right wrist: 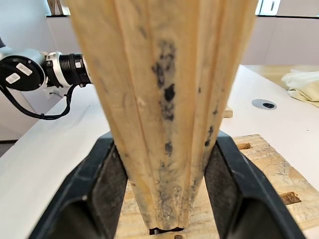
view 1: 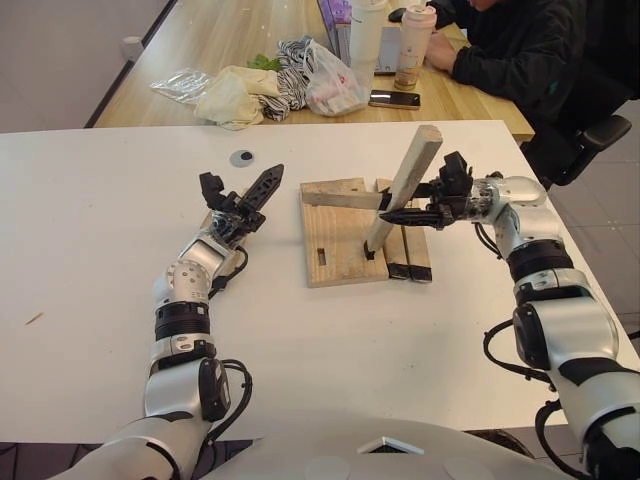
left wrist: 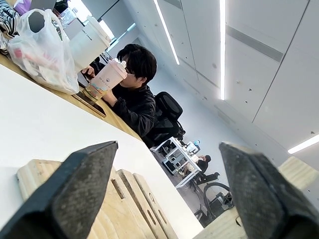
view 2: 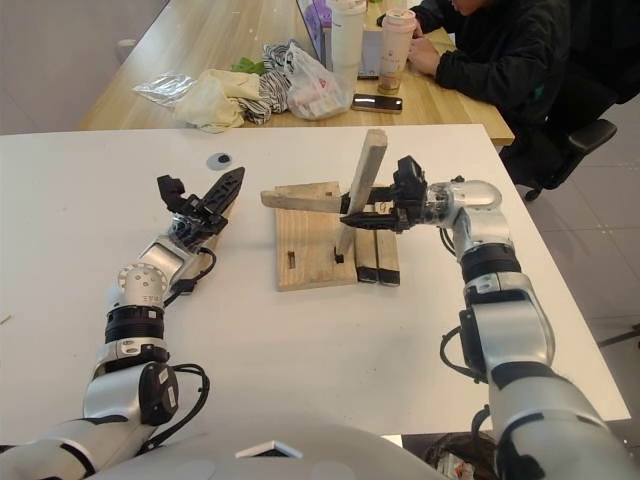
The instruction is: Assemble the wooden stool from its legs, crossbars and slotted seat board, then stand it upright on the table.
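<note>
white table [view 1: 100, 260] is carrying the slotted seat board [view 1: 335, 255] lying flat, the right gripper [view 1: 392, 214] is clamping a tilted leg [view 1: 408, 180] whose lower end is sitting in a board slot, and the left gripper [view 1: 245, 185] is hovering open to the board's left.
</note>
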Available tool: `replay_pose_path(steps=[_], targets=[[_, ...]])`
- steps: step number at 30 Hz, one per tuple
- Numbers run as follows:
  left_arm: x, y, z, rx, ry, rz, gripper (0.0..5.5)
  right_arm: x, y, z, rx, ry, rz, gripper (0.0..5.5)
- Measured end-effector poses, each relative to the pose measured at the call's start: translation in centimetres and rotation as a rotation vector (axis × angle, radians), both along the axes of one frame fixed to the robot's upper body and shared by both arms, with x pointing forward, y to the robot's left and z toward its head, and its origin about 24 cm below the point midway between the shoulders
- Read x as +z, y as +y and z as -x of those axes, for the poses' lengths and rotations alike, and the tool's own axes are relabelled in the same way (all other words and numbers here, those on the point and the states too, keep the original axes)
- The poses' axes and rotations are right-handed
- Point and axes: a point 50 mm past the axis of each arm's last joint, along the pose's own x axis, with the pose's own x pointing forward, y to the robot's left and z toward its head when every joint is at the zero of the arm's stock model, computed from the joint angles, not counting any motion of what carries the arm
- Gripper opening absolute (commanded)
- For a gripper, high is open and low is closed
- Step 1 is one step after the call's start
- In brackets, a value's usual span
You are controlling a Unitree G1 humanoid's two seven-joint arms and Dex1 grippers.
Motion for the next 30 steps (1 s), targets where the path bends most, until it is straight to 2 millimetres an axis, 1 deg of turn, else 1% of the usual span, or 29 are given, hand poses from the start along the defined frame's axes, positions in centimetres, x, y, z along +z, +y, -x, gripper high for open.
replay_pose_path(steps=[3,8,10,13,16,17,18,19,20,21,23,24,26,27,30], targets=[[0.0,0.0,0.0,0.001,0.0,0.002,3.74,-0.6,0.2,0.0,0.025,0.01,0.076,2.03],[0.0,0.1,0.0,0.005,0.002,0.003,3.74,-1.1,0.2,-0.1,0.025,0.032,0.098,2.03],[-0.1,0.1,0.0,0.008,0.004,0.003,3.74,-1.4,0.1,0.0,0.015,0.036,0.08,2.03],[-0.1,0.2,0.0,0.015,0.009,0.003,3.74,-2.5,0.0,0.8,-0.004,0.054,0.009,2.03],[-0.3,0.3,0.0,0.019,0.02,0.004,3.74,-3.2,1.0,1.6,0.02,0.048,-0.055,2.03],[-0.4,0.4,0.0,0.021,0.025,0.003,3.74,-3.2,1.2,1.8,0.031,0.047,-0.063,2.41],[-0.4,0.5,0.0,0.024,0.027,-0.001,3.74,-3.1,1.3,1.9,0.038,0.044,-0.063,2.54],[-0.2,0.5,-0.1,0.024,0.024,-0.002,3.74,-4.1,1.2,2.4,0.041,0.093,-0.031,2.78],[-0.2,0.7,-0.1,0.028,0.024,-0.003,3.74,-5.6,1.1,3.3,0.032,0.146,-0.022,2.98],[-0.3,0.6,-0.1,0.028,0.027,-0.003,3.74,-6.3,0.9,3.6,0.025,0.171,-0.002,3.21],[-0.3,0.6,-0.1,0.026,0.028,-0.001,3.74,-5.9,0.4,3.4,-0.005,0.155,-0.01,3.59],[-0.3,0.6,-0.1,0.026,0.028,-0.001,3.74,-5.8,0.3,3.4,-0.014,0.146,-0.012,3.7],[-0.2,0.6,-0.2,0.026,0.028,-0.001,3.74,-5.1,-0.2,3.1,-0.048,0.104,-0.023,3.7],[-0.2,0.6,-0.2,0.026,0.027,0.0,3.74,-4.7,-0.9,2.9,-0.08,0.083,-0.01,3.7],[-0.2,0.8,-0.2,0.034,0.025,0.0,3.74,-3.8,-3.2,2.2,-0.262,-0.037,0.077,3.7]])
